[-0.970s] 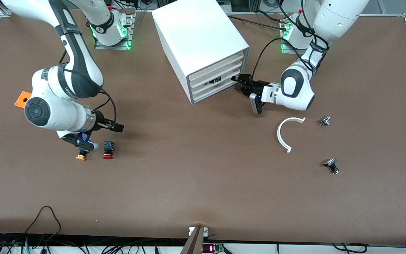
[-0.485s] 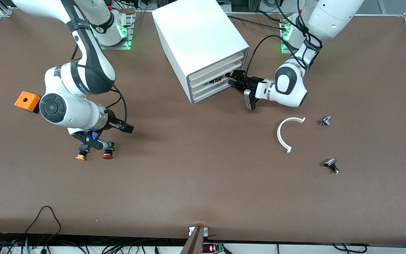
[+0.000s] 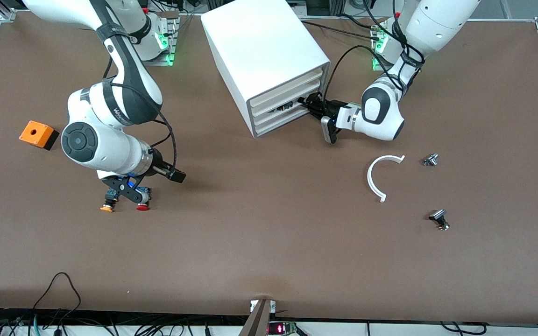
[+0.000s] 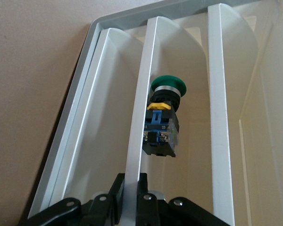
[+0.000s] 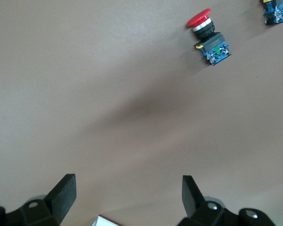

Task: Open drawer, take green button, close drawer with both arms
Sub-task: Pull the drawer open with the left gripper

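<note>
The white cabinet (image 3: 264, 51) stands at the back middle with four drawers. My left gripper (image 3: 307, 103) is at the front of the third drawer from the top (image 3: 292, 100). In the left wrist view its fingers (image 4: 130, 188) are shut on the thin cream-white drawer front (image 4: 142, 108). The green-capped button (image 4: 164, 117) lies inside that drawer, just past the front. My right gripper (image 3: 126, 191) is open and empty (image 5: 127, 186) high over the table, above the red-capped button (image 3: 143, 204) and beside the orange-capped one (image 3: 107, 206).
The red-capped button also shows in the right wrist view (image 5: 205, 35). An orange box (image 3: 38, 134) sits toward the right arm's end. A white curved piece (image 3: 396, 159) and two small metal parts (image 3: 430, 159) (image 3: 439, 219) lie toward the left arm's end.
My left gripper has moved in to the cabinet and onto the drawer front. My right arm has shifted toward the table's middle, from over the orange-capped button to over the red-capped one.
</note>
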Controlling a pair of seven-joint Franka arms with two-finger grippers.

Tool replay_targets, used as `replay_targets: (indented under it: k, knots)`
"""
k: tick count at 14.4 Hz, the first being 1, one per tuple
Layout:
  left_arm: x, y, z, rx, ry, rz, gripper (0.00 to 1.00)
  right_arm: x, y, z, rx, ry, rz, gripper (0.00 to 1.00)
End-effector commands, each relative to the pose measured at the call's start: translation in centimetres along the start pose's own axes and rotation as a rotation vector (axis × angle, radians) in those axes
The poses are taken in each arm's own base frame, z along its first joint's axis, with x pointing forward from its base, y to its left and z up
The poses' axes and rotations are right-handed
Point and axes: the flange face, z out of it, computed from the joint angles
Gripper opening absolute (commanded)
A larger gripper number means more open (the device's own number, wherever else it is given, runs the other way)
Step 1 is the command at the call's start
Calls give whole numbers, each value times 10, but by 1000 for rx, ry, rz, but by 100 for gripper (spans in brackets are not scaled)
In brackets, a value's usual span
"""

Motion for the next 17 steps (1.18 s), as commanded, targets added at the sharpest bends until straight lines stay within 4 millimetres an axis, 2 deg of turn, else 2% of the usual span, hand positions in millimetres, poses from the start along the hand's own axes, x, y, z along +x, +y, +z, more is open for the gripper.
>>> replay_targets:
  k: [1,4,7,8,10,14,16,17]
  knots:
    - [4,-2,-11,-4,39,-12,0,2,-12,-10,24,2,47,99]
    - [22,-2,-35,16,77,13,0,-4,-28,-13,33,10,70,99]
    - [47,-19,-66,57,90,43,0,-13,-47,-19,53,25,73,99]
    - [62,-29,-82,66,121,34,0,-21,-62,-22,66,34,94,99]
    - [71,-41,-91,74,142,26,0,-39,-86,-26,86,43,134,99]
    - [75,-56,-123,121,171,23,0,-74,-128,-33,128,57,191,99]
    - [79,-55,-135,152,149,51,0,-97,-148,-30,136,58,237,99]
    - [79,-56,-137,154,148,50,36,-113,-159,-28,139,61,255,99]
